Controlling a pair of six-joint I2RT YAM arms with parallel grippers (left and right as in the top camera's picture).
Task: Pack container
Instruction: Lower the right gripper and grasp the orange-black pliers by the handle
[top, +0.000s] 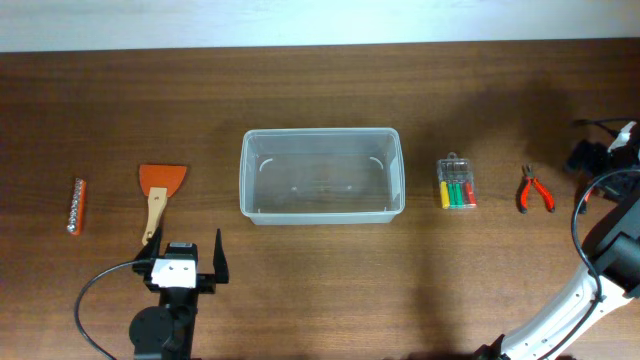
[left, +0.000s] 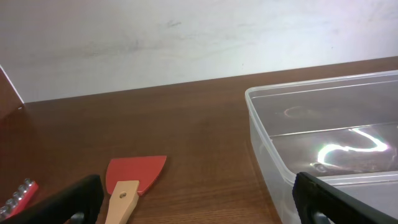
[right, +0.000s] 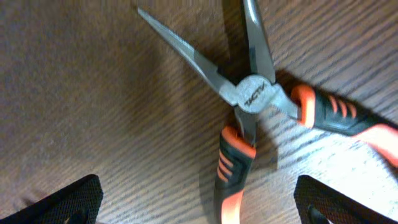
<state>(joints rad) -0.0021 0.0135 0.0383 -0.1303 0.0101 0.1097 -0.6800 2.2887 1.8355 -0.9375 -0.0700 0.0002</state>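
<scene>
The clear plastic container (top: 320, 212) stands empty at the table's middle; its left end shows in the left wrist view (left: 268, 155). My left gripper (top: 186, 262) is open and empty near the front edge, just in front of the wooden handle of an orange scraper (top: 160, 190). In the left wrist view the scraper (left: 134, 175) lies ahead between the open fingers (left: 199, 211). My right gripper (top: 588, 157) is at the far right, beside red-handled pliers (top: 535, 190). In the right wrist view the pliers (right: 252, 93) lie with jaws spread, just ahead of the open, empty fingers (right: 198, 208).
A red bit holder (top: 77, 205) lies at the far left and shows in the left wrist view (left: 18, 194). A clear case of coloured screwdrivers (top: 456, 183) lies between the container and the pliers. A pale wall runs behind the table.
</scene>
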